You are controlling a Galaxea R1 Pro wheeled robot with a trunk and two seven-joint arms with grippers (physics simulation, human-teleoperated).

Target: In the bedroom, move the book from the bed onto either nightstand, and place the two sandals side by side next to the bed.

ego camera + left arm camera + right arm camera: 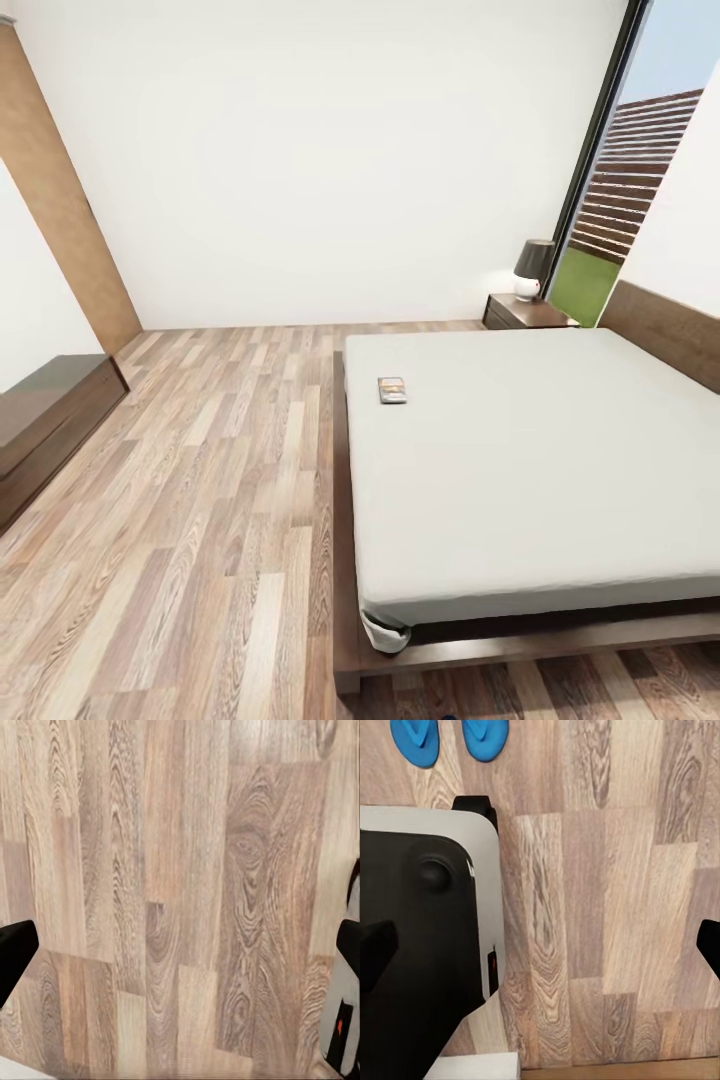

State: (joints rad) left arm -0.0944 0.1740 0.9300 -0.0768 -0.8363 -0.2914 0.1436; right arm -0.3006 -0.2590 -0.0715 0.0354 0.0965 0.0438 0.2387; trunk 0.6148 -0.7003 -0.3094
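The book (392, 390) lay flat on the bed (540, 470) near its left edge, far from the nightstand (525, 312) by the window; both sandals (450, 741) sat together on the floor beside the robot's base; the left hand (180, 952) and right hand (540, 945) hung spread and empty over bare planks, well apart from the book, likely stowed for travel

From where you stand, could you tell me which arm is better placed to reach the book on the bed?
Probably the right: the book lies on the bed, which sits toward the robot's right side in the head view.
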